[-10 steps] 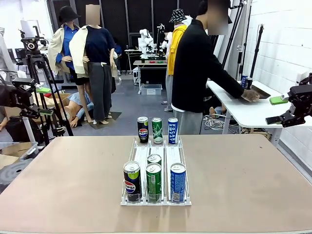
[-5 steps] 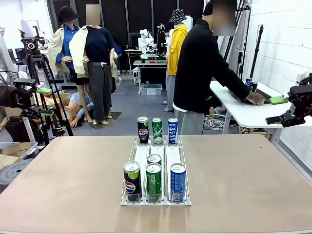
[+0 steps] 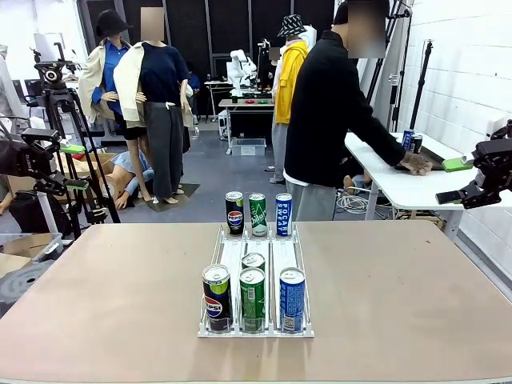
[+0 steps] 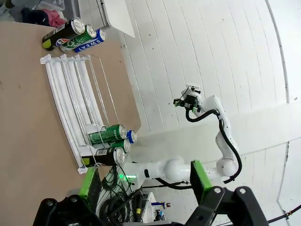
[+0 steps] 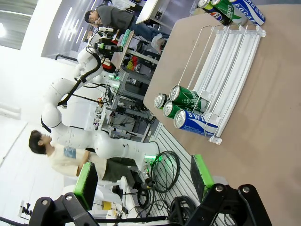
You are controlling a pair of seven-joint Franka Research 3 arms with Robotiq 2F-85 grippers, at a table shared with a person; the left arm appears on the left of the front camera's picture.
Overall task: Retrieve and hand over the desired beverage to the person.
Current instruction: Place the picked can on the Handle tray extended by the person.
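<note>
Left gripper (image 3: 58,178): at the table's left edge, raised, jaws apart, holding nothing.
Rack (image 3: 227,254): mid-table, untouched; Pepsi (image 3: 216,298), green can (image 3: 252,299) and blue can (image 3: 292,299) in front, another three at the back.
Person (image 3: 328,120): beyond the far edge, turned away, hand on the side table (image 3: 400,188).
Right gripper (image 3: 468,180): raised at the right edge, jaws wide, empty.
Progress: judged not yet started; choosing, picking and handing over all remain.

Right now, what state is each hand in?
Left hand: open, holding nothing.
Right hand: open, holding nothing.
</note>
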